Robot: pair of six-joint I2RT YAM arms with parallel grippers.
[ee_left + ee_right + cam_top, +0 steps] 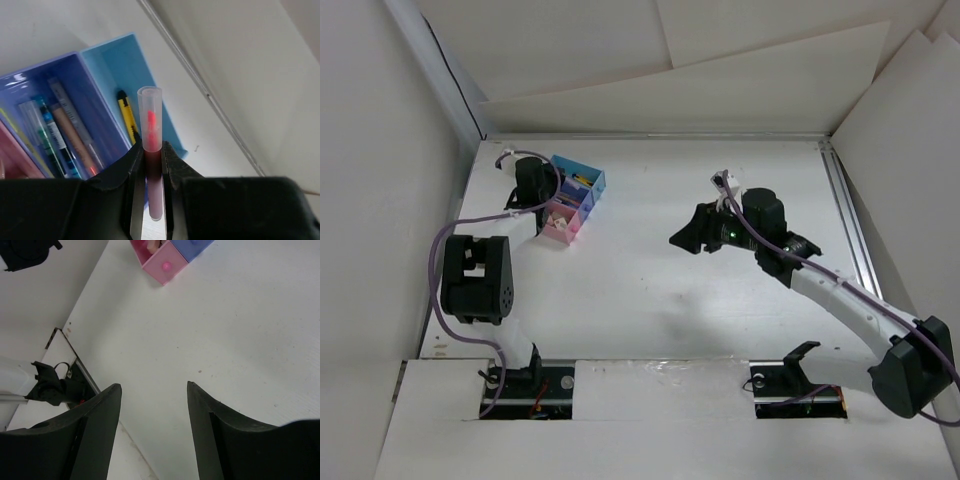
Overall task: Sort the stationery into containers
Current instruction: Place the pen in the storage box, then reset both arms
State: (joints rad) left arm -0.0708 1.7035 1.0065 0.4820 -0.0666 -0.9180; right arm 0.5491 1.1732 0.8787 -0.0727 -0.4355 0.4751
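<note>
The left gripper (152, 165) pinches a clear, pink-cored pen (150, 120) pointing toward the light-blue bin (120, 65) holding a yellow cutter (128, 117), left of it a violet bin (30, 82) of pens (65, 130).

Your left arm (475, 280) folded back on itself at the left side, left gripper (150, 156) pinched tight on a slim pink pen (150, 120), your right arm (840, 295) stretched forward and inward, right gripper (154, 390) tilted downward, jaws spread wide and empty
</note>
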